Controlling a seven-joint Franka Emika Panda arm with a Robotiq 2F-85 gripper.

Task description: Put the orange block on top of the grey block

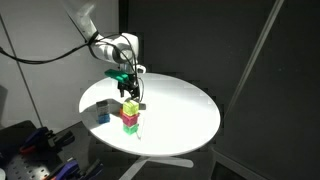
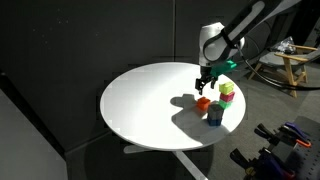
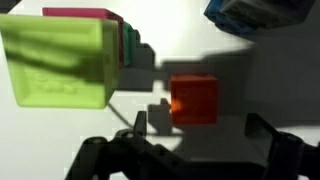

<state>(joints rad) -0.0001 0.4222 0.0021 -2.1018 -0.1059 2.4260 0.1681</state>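
The wide-open pincer point(image 3: 197, 126) is hovering just above the orange block point(image 3: 194, 100), which is sitting on the round white surface point(image 2: 140, 100) in a black-curtained room.

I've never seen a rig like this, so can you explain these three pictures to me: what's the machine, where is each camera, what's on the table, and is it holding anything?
This is a single robot arm reaching over a round white table. Two pictures come from cameras standing outside the robot, looking at the table from different places. The third comes from a camera on the arm's wrist, looking down past its end effector, the two-fingered grasping part.

Small cubes lie on the table: an orange block, a grey block near it, and a yellow-green cube stacked on a magenta cube.

The end effector hangs open above the orange block and holds nothing. The orange block sits on the table, not yet on the grey one.
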